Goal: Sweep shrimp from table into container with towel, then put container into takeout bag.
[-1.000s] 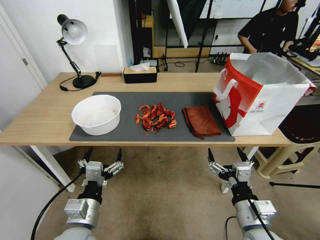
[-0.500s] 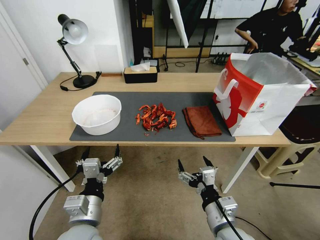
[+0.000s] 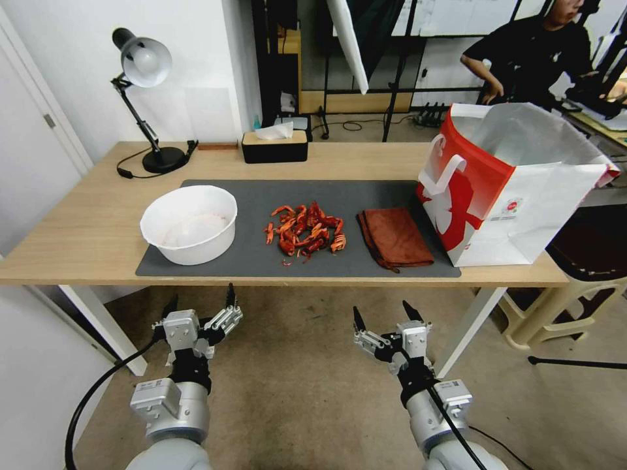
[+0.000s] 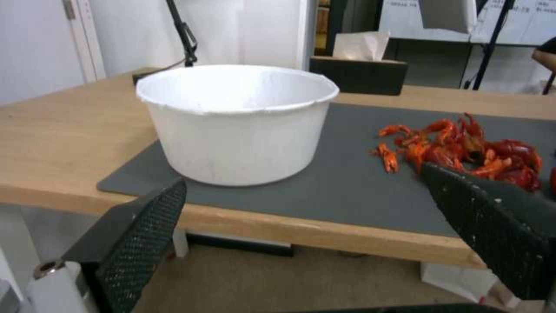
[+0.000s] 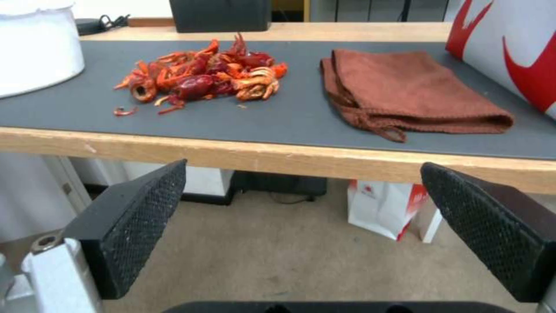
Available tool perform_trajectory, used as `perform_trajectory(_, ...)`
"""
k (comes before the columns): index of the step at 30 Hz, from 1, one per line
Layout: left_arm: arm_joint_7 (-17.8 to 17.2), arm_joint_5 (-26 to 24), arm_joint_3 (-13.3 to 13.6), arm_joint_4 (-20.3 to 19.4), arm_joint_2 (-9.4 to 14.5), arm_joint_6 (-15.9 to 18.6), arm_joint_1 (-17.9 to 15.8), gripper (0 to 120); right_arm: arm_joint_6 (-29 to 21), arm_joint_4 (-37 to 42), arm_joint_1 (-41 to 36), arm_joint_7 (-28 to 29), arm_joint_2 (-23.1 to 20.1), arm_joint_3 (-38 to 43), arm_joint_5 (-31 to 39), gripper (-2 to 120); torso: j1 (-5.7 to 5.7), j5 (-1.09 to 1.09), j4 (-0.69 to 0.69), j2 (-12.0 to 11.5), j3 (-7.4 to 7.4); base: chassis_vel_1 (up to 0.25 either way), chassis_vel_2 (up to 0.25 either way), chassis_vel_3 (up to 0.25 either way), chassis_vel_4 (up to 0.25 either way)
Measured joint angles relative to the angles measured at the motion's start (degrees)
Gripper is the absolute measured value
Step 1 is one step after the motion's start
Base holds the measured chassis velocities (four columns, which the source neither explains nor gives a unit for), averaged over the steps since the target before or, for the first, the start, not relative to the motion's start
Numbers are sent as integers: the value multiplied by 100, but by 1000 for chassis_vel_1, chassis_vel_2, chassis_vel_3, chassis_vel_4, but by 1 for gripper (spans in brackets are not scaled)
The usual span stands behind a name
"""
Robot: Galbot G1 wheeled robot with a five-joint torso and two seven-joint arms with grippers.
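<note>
A heap of red-orange shrimp (image 3: pixel 305 233) (image 4: pixel 463 145) (image 5: pixel 203 78) lies mid-mat on the light-wood table (image 3: pixel 78 228). Left of the heap stands the white round container (image 3: pixel 189 224) (image 4: pixel 237 121). The folded rust-brown towel (image 3: pixel 394 237) (image 5: pixel 405 95) lies right of the shrimp. At the table's right end stands the red and white takeout bag (image 3: pixel 509 189), open at the top. My left gripper (image 3: pixel 201 302) is open below the table's front edge, in line with the container. Below the edge between shrimp and towel, my right gripper (image 3: pixel 384 313) is also open and holds nothing.
A black desk lamp (image 3: pixel 147 98) stands at the back left of the table and a black tissue box (image 3: pixel 274 145) at the back middle. The dark grey mat (image 3: pixel 261 254) reaches almost to the front edge. A beige stool (image 3: pixel 562 307) stands to the right of the table.
My right arm has swung left from under the bag's side to under the shrimp and towel, then edged slightly right. The left gripper has barely shifted. Things on the table stay put.
</note>
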Motion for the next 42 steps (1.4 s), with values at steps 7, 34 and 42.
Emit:
perform_trajectory(7, 290, 166, -314, 60, 156, -511, -212, 100, -1, -25, 35, 15, -77, 64, 80, 100, 0, 0, 0, 0, 0, 0, 0, 0, 0)
perform_trajectory(34, 3116, -2386, -1140, 2350, 3516, -1382, -2598, 100, -82, -169, 118, -45, -172, 37, 18, 100, 0, -2, 0, 0, 1, 0, 0, 0, 0)
perform_trajectory(42, 5302, -1856, -1021, 3572, 4494, -1745, -3463, 100, -60, -330, 197, -78, -165, 33, -74, 100, 1, -1, 0, 0, 1, 0, 0, 0, 0)
